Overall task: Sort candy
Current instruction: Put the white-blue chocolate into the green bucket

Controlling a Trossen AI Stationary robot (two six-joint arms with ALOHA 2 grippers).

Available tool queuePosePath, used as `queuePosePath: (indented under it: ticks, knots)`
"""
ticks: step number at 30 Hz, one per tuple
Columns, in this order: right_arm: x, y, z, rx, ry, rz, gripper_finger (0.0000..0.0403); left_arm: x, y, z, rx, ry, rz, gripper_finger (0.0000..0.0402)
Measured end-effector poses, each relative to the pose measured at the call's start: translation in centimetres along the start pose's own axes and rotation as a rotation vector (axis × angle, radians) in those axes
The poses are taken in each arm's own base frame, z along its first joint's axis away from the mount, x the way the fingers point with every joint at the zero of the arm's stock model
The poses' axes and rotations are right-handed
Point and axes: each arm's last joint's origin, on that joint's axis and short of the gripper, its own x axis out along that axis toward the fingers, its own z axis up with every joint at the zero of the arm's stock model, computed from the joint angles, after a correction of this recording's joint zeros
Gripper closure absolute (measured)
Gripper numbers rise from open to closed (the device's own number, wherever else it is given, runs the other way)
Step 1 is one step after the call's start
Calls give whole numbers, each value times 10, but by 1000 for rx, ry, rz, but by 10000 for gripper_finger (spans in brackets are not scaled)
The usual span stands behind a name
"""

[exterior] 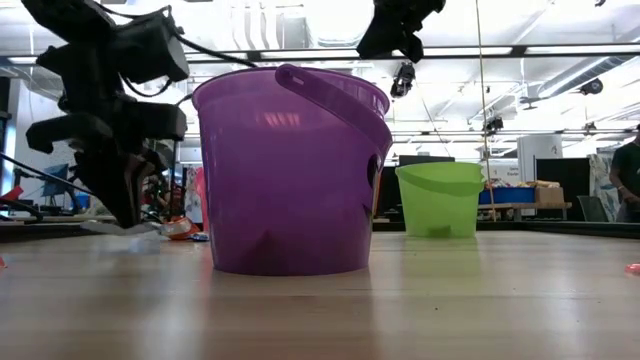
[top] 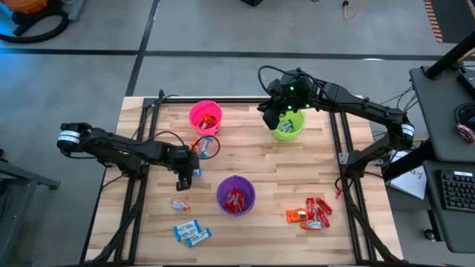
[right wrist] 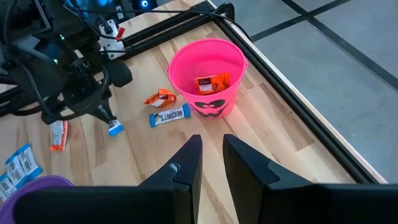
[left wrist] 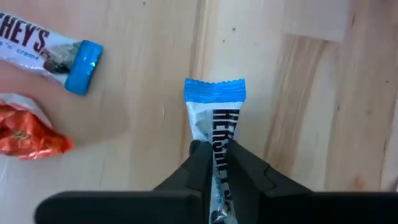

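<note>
Left of the purple cup [top: 236,196], left gripper [left wrist: 218,163] clamps a blue-and-white candy [left wrist: 216,115] on the table; lift straight, keep pinch centered. Right gripper [right wrist: 211,155], fingers slightly apart, empty, hovers over green cup [top: 289,126].

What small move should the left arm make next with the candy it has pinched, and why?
Probably a short lift straight up. The left gripper has its fingers shut on the blue-and-white Hershey's candy, which appears to lie on the wooden table. Raising it first would clear the orange candy nearby before carrying it to a cup.
</note>
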Motion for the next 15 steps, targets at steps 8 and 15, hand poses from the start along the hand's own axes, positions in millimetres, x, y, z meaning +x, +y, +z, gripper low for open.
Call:
queuePosePath:
  ticks: [8,15]
  knots:
    - [0,0,0,0,0,0,339,-3,0,-1,-14,-7,-2,401]
    - [0,0,0,5,0,0,344,-4,-1,-2,-71,15,-42,385]
